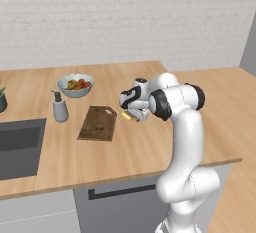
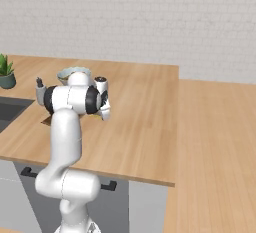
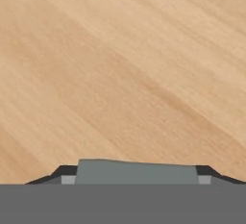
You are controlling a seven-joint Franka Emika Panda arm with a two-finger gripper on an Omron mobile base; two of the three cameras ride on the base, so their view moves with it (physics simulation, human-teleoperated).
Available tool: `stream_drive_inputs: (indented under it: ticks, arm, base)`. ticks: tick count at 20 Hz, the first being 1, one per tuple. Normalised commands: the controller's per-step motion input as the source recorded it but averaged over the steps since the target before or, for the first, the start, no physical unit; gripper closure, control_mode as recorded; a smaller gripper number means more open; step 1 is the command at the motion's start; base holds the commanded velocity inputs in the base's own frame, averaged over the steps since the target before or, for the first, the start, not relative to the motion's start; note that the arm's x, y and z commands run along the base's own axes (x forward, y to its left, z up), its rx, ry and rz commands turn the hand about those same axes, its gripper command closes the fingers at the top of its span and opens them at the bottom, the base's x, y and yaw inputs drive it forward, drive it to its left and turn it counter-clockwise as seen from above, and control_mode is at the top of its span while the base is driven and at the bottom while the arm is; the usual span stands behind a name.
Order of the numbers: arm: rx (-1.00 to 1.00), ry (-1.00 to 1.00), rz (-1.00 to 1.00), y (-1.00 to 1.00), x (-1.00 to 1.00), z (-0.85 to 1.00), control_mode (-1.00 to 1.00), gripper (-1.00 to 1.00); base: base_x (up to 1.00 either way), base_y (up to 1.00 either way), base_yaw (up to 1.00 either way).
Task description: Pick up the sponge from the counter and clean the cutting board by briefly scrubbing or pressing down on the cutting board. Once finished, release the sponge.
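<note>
Tool: the two-finger tool [image 1: 134, 115] hangs low over the desk; in the hand view a grey-blue slab [image 3: 137, 172] sits between its dark tips, so it appears clamped on the sponge.
Sponge: small flat pad, grey-blue with a yellow layer [image 1: 131, 116], at the tool's tips, just above the desk, right of the board.
Cutting board: dark brown flat wooden rectangle [image 1: 98, 123], lying on the desk just left of the tool, apart from it.
Desk: large light tan wood-grain worktop [image 1: 145, 147], directly beneath the tool.
Sink: dark recess [image 1: 17, 147], far left of the tool.
Soap dispenser: grey bottle [image 1: 60, 108], beyond the board's left edge.
Bowl: pale bowl of fruit [image 1: 75, 85], behind the board.
</note>
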Motion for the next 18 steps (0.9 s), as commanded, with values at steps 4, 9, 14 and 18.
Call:
stream_drive_inputs:
  ticks: [4, 9, 14, 18]
  arm:
    - [0.00, -0.06, 0.00, 0.00, -0.07, -0.08, -1.00, -1.00]
    - [0.00, 0.04, 0.00, -0.04, -0.02, 0.05, -1.00, -1.00]
    - [0.05, 0.00, 0.00, -0.27, -0.42, 0.78, -1.00, -1.00]
    - [0.00, 0.00, 0.02, -0.02, -0.62, 1.00, -1.00, -1.00]
  base:
    - [0.00, 0.00, 0.00]
    - [0.00, 0.00, 0.00]
    - [0.00, 0.00, 0.00]
    - [0.00, 0.00, 0.00]
